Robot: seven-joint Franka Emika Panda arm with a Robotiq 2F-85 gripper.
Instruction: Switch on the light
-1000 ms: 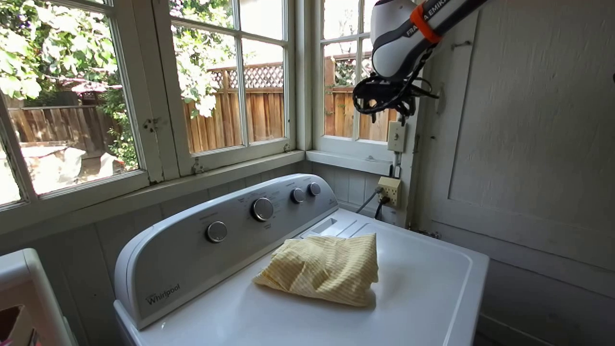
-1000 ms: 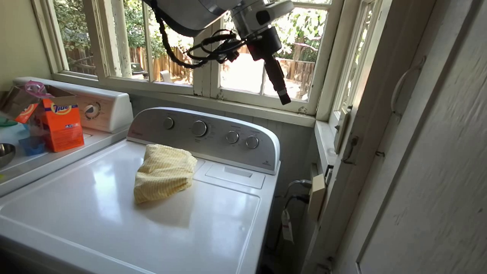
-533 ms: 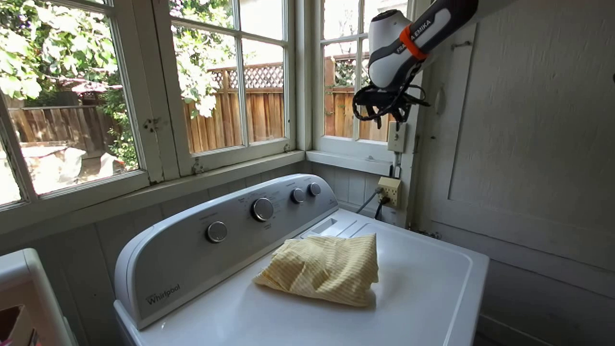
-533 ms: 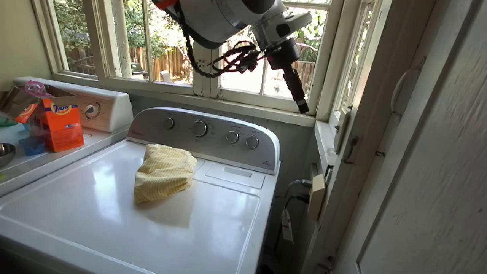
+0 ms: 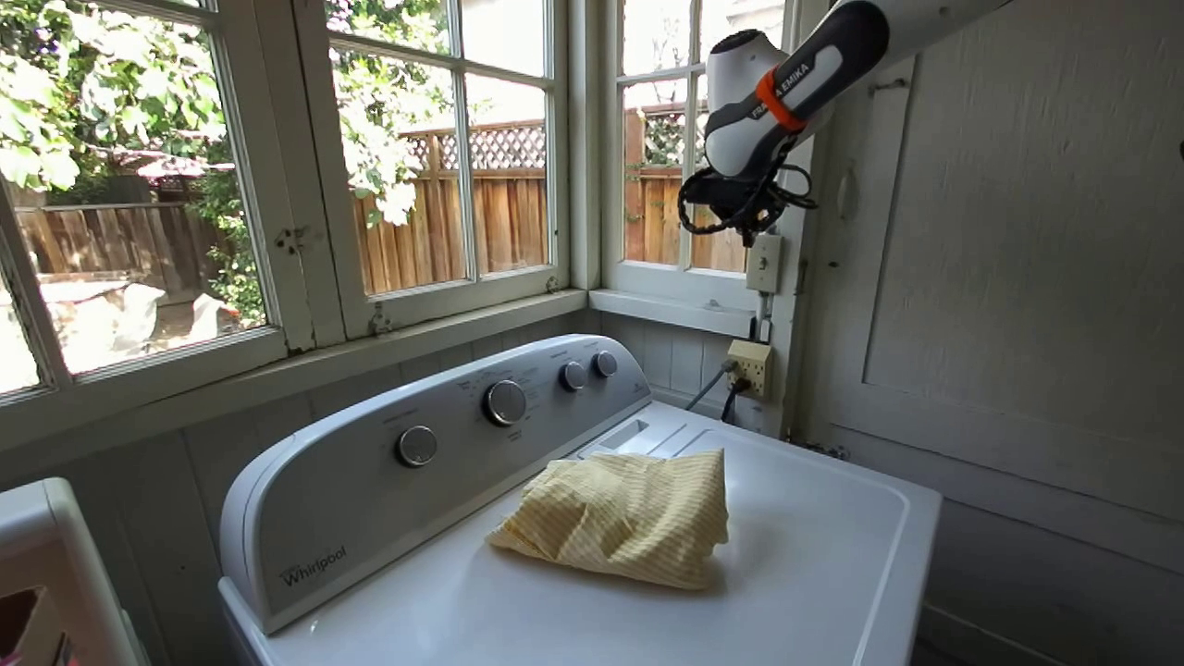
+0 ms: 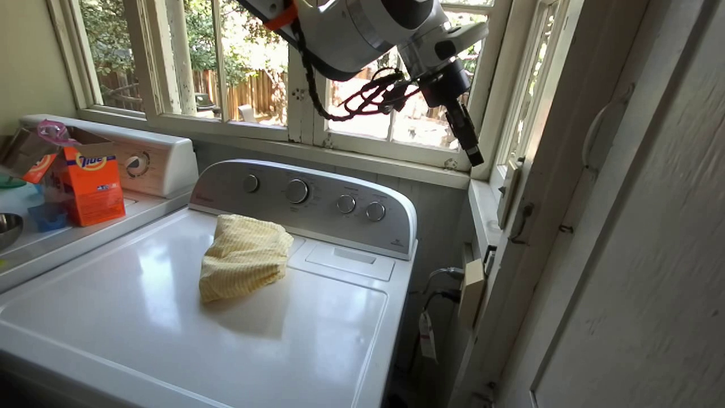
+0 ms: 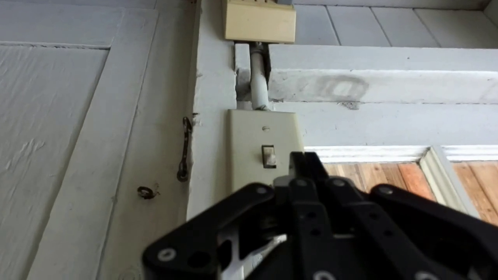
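The light itself is out of view; only its switch shows, a cream wall plate (image 7: 249, 136) with a small toggle (image 7: 269, 156) in its slot. In both exterior views the switch plate (image 5: 763, 265) (image 6: 508, 192) sits on the frame beside the corner window. My gripper (image 7: 304, 154) is shut, its black fingertips together with nothing between them. In the wrist view they stand just beside the toggle, over the plate's edge, and cover its lower part. A gap separates the gripper (image 6: 477, 161) from the switch in an exterior view. Seen from elsewhere, the gripper (image 5: 748, 240) hangs by the plate's top edge.
Below the switch is a cream outlet box (image 5: 749, 368) with plugged cords. The window sill (image 6: 484, 218) juts out near the gripper. A metal hook (image 7: 185, 149) and a door (image 5: 1017, 277) lie beside the plate. A yellow cloth (image 5: 615, 518) rests on the washer (image 5: 823, 527).
The gripper has gone from open to shut. The arm has moved closer to the switch, rightward and slightly down in an exterior view. Cloth and washer stay put.
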